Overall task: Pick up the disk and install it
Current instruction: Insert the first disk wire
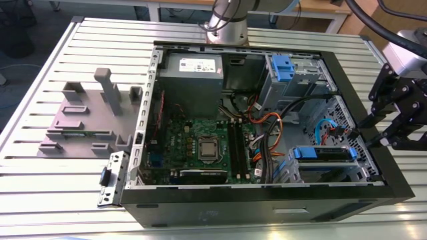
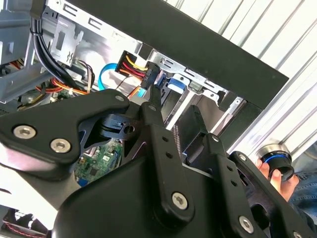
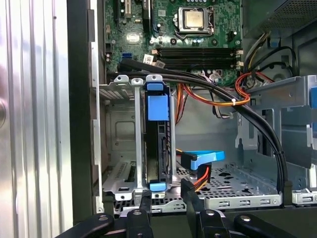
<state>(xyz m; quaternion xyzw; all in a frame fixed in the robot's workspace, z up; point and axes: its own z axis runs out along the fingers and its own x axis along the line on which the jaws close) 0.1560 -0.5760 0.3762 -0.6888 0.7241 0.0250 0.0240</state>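
The disk (image 1: 323, 154), framed by its blue bracket, sits in the drive cage at the corner of the open computer case on the exterior view's right. In the first wrist view the disk (image 3: 157, 144) stands edge-on between the cage's metal rails, with blue tabs at both ends. My gripper (image 1: 390, 137) hangs just outside the case wall beside that cage. Its fingers (image 3: 145, 201) stand apart, clear of the disk, with nothing between them. The gripper (image 2: 174, 119) points into the case in the second wrist view.
The case (image 1: 267, 200) lies open on a slatted metal table (image 1: 40, 170). Black, orange and blue cables (image 3: 218, 99) cross beside the cage. Another blue bracket (image 1: 283, 67) sits in the far bay. A grey stand (image 1: 93, 115) is at the exterior view's left. A hand (image 2: 280, 173) is near the table edge.
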